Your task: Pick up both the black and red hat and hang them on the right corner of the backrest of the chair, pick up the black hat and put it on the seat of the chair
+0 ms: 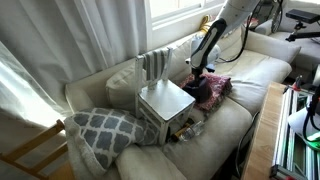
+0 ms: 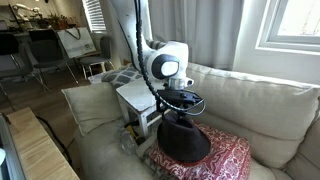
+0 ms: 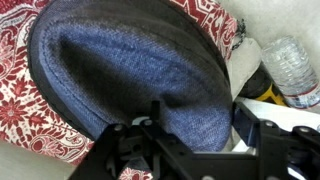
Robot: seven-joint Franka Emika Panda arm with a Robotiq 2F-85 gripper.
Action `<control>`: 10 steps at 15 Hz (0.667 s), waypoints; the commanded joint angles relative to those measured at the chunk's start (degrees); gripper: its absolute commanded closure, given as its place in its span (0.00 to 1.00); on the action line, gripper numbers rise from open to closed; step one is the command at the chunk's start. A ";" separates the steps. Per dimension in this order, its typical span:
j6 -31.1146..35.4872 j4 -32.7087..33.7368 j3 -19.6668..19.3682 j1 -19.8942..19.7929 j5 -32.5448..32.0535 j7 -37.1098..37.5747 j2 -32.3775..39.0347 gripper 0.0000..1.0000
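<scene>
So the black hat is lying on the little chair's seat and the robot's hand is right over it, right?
Not quite. The black hat lies on the red patterned cloth on the sofa, beside the chair, not on its seat. An exterior view shows this. The gripper is indeed right over it.

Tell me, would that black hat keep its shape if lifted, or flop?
Probably floppy: the black hat looks like soft woven fabric, so it would likely sag where pinched. Likely light for its size, being only cloth. Unlikely to roll: it rests broad and flat on the patterned cloth.
</scene>
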 commanded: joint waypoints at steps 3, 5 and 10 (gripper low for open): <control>3.25 3.31 1.43 -1.73 -0.78 1.79 4.32 0.72; 3.61 3.95 1.16 -1.80 -0.91 2.31 4.81 0.86; -0.91 5.62 2.44 -5.19 0.74 2.57 3.72 0.99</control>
